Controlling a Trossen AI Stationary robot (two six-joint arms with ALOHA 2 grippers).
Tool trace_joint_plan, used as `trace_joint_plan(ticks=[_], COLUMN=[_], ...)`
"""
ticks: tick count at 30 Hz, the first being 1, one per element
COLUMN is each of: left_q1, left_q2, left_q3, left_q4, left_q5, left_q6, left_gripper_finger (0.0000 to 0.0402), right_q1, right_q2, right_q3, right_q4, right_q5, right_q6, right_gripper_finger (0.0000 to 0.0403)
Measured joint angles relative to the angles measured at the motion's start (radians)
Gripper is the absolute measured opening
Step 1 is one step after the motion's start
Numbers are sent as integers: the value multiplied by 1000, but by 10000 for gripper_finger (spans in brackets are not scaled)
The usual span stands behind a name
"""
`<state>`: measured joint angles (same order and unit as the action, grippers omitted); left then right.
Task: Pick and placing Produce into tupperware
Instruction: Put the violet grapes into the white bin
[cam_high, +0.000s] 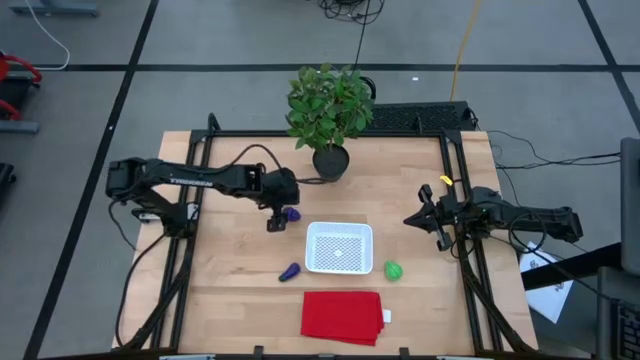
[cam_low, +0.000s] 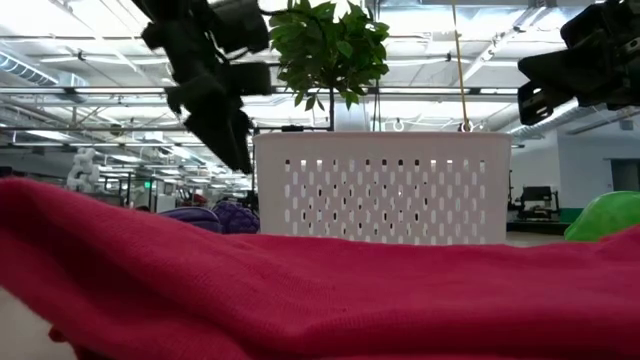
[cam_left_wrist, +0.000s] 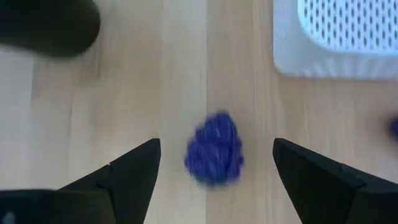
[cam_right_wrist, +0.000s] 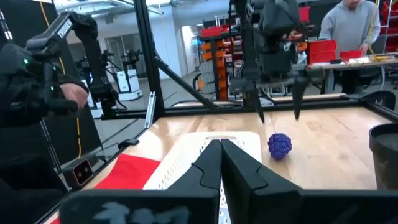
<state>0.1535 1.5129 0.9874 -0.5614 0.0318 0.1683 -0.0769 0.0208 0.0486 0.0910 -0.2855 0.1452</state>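
**Q:** Left wrist view first: what was the left gripper (cam_left_wrist: 214, 171) doing?

**A:** Its fingers (cam_left_wrist: 134, 168) stood wide apart, one on each side of the round purple piece (cam_left_wrist: 214, 155). The piece lay on the table (cam_left_wrist: 155, 93) between them, touching neither finger. Nothing was held.

**Q:** Did the other views agree?

**A:** Yes. From the right wrist, the left gripper (cam_right_wrist: 278, 112) hung above the round purple piece (cam_right_wrist: 279, 145) with both tips spread and clear of it. From above, the left gripper (cam_high: 277, 222) sat just beside that piece (cam_high: 291, 213), left of the tupperware (cam_high: 339, 247).

**Q:** And the right gripper?

**A:** The right gripper (cam_right_wrist: 220, 144) was closed, its two fingers pressed together with nothing between them. In the high view it (cam_high: 412, 219) waited over the table's right side, well apart from the tupperware.

**Q:** Where was the rest of the produce?

**A:** The long purple piece (cam_high: 290, 272) lay near the tupperware's lower left corner, and the green piece (cam_high: 393, 270) just off its lower right corner. Both were on the wood, outside the container. The tupperware held nothing I could see.

**Q:** Anything else on the table?

**A:** A red cloth (cam_high: 342, 315) below the tupperware and a plant (cam_high: 328, 105) behind it.
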Motion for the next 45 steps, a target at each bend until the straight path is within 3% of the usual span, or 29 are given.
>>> trace_joint_plan(ticks=[6, 13, 45], left_q1=[-17, -25, -15], left_q2=[72, 127, 250], left_q3=[-2, -1, -1], left_q4=[-21, 4, 52], left_q5=[42, 6, -30], left_q6=[60, 98, 177], left_gripper_finger=[334, 346, 347], right_q1=[0, 0, 0], right_q2=[23, 36, 45], right_q3=[0, 0, 0], right_q4=[7, 4, 1], right_q5=[0, 0, 0], right_q6=[0, -3, 0], right_gripper_finger=[0, 0, 0])
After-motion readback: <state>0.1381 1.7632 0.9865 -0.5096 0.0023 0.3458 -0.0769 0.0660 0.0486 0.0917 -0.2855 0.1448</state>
